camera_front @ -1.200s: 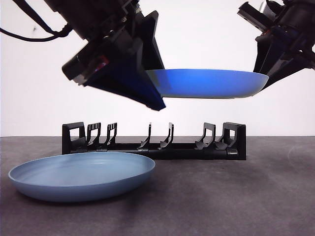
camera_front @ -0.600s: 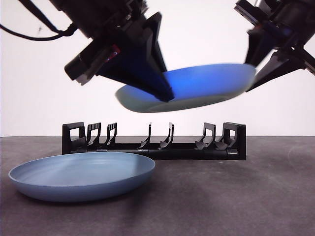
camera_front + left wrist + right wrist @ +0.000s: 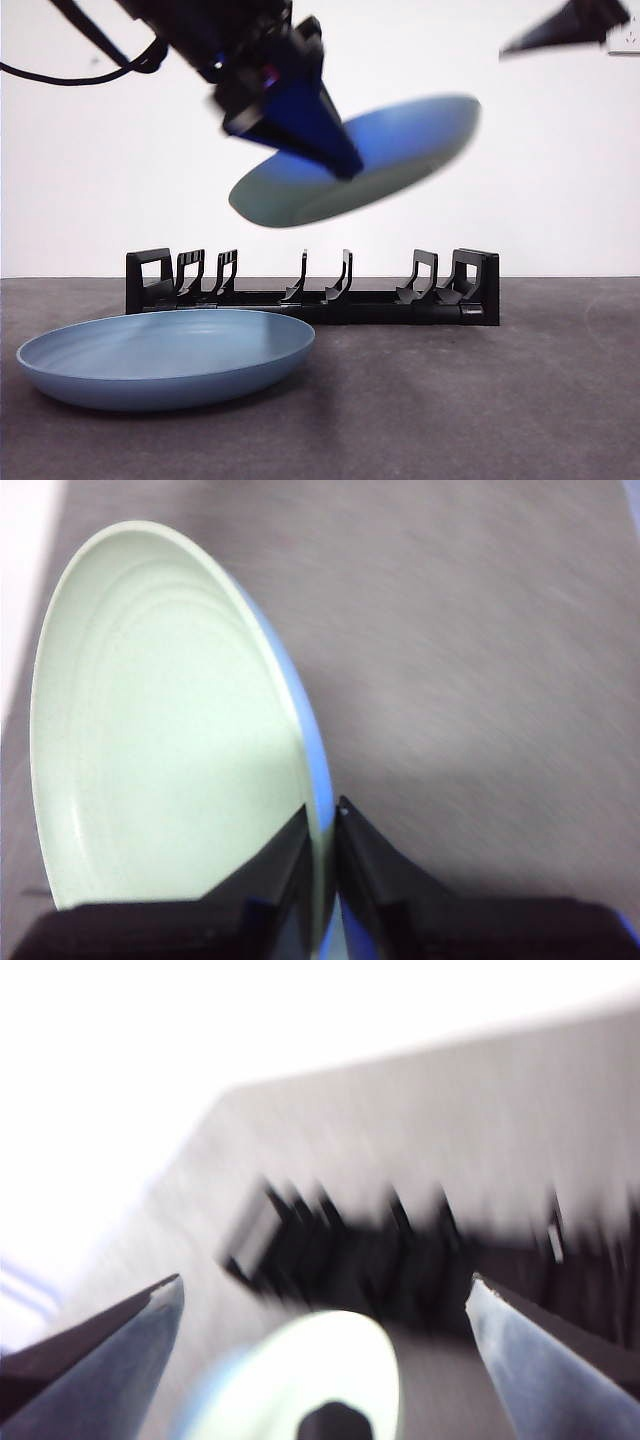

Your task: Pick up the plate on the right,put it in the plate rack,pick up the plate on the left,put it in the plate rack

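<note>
Motion smears the raised plate (image 3: 360, 160) in the front view; the right wrist view blurs the plate rack (image 3: 400, 1250) (prongs indistinct) throughout.

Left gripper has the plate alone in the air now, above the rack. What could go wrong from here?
1. The left gripper pinches the raised plate only at its rim, and the plate is tilted; it may slip or swing.
2. The plate rack has narrow gaps between prongs; a slanted plate may hit a prong instead of slotting in.
3. The other plate lies close in front of the rack and may be struck on the way down.
</note>
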### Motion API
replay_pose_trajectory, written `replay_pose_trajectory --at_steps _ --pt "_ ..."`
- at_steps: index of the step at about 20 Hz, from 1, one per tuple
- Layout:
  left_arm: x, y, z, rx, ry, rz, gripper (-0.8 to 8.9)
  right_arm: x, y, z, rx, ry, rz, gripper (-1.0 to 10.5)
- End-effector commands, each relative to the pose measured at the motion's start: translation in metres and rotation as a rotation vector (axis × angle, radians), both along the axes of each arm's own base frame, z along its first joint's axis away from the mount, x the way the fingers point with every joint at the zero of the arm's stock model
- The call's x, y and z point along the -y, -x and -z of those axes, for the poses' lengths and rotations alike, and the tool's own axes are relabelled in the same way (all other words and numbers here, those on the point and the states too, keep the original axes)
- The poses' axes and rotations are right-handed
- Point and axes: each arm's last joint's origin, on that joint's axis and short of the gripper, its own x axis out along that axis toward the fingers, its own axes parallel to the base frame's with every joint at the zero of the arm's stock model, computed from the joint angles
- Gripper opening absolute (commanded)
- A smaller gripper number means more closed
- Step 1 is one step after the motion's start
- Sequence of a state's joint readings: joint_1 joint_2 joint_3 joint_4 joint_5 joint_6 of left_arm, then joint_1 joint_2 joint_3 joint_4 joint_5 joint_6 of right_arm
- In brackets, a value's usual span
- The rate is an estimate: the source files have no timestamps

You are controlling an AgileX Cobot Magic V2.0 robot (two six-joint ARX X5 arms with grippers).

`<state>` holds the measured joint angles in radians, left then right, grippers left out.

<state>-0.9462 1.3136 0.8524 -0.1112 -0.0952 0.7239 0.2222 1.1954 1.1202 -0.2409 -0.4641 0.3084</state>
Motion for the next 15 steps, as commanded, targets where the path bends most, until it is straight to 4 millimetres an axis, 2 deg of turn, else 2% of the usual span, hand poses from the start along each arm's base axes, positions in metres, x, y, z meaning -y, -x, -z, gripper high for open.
replay_pose_trajectory --at_steps 1,4,10,15 --pt "-0.008 -0.019 -0.013 -0.084 0.237 -0.191 -0.08 0.003 0.013 -0.019 0.093 -0.036 0.005 4.7" --pt "-0.025 -0.046 -0.032 -0.181 0.472 -0.300 -0.08 0.007 0.030 -0.033 0.165 -0.051 0.006 4.7" --pt "-0.059 -0.084 -0.059 -0.261 0.703 -0.338 -0.08 0.009 0.040 -0.039 0.187 -0.056 0.005 4.7" --pt "-0.084 -0.111 -0.061 -0.354 0.830 -0.346 -0.08 0.009 0.041 -0.036 0.158 -0.049 0.004 4.7"
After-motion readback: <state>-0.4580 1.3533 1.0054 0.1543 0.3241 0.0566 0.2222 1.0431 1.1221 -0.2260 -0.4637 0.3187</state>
